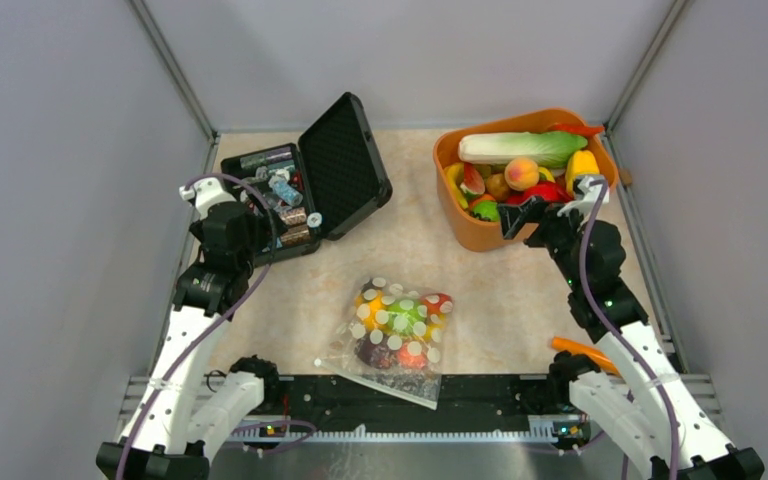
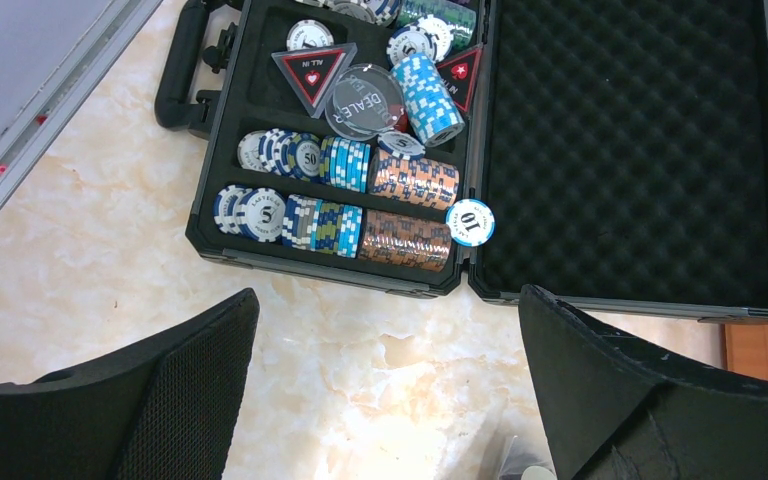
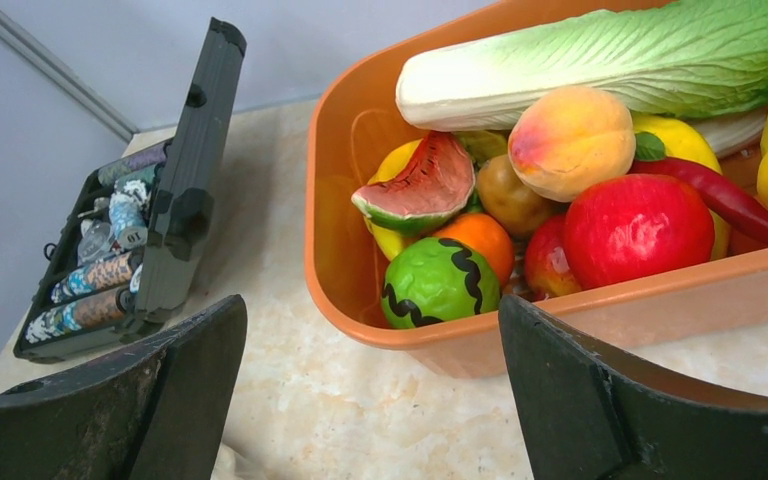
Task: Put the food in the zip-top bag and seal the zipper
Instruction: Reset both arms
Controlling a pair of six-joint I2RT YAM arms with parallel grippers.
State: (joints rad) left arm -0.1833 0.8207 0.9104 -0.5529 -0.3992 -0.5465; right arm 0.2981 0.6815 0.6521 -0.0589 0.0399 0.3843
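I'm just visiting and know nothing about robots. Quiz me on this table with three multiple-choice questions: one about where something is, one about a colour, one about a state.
1. Where is the dotted bag? A hanging on a wall; B lying on the table; C held in the air.
2. The tub is: A blue; B white; C orange.
3. The black case is: A open; B shut; C upside down.
Answers: B, it lies flat there; C, its walls are orange; A, its lid stands raised.

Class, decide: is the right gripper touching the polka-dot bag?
Apart. The top view shows the right gripper up at the orange tub, with bare table between it and the bag.
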